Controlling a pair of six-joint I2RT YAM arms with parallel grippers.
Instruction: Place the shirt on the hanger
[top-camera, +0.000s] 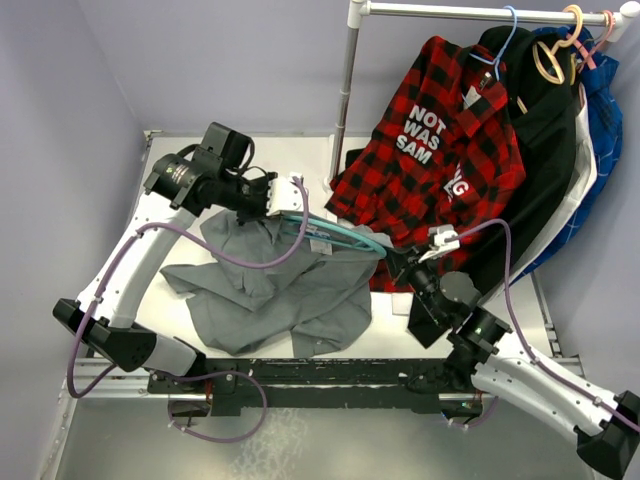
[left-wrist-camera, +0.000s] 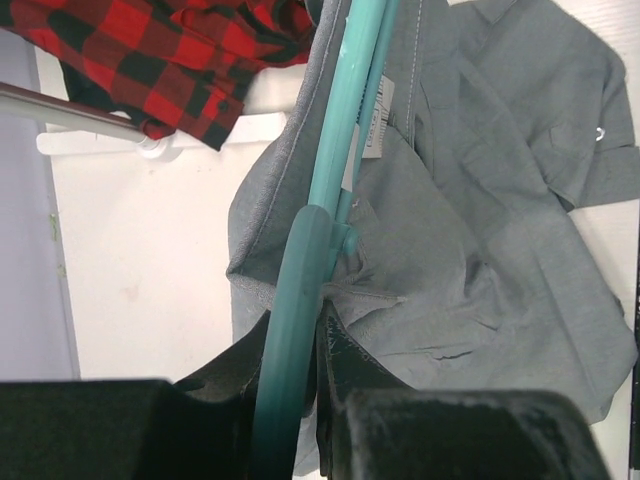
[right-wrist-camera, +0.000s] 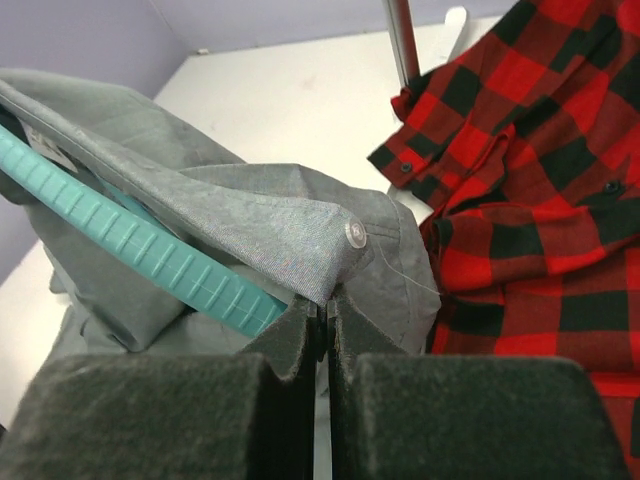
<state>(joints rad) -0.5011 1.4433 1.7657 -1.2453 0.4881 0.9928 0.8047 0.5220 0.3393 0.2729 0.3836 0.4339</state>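
Here, step in hand: feeding the hanger (left-wrist-camera: 345, 110) into the neck of the shirt (top-camera: 280, 290); the garment is not yet hung.
Left gripper (top-camera: 288, 200): fingers clamped on the hanger, holding it out over the table (top-camera: 320, 160).
Right gripper (right-wrist-camera: 325, 308): fingers pressed together on the shirt's front edge just beside a button, lifting that flap over the hanger's arm.
Hanger: lies across the open collar, its arm partly under grey cloth near the neck label; its hook cannot be made out.
Shirt: mostly crumpled on the table between the two arms, with only the collar area raised.
Background: a red-and-black plaid shirt (right-wrist-camera: 540, 200) hangs from the rail (top-camera: 450, 10), just beside the work.
Next move, as judged: draw the pinched edge further over the hanger's shoulder without letting the cloth slip off the thin plastic.
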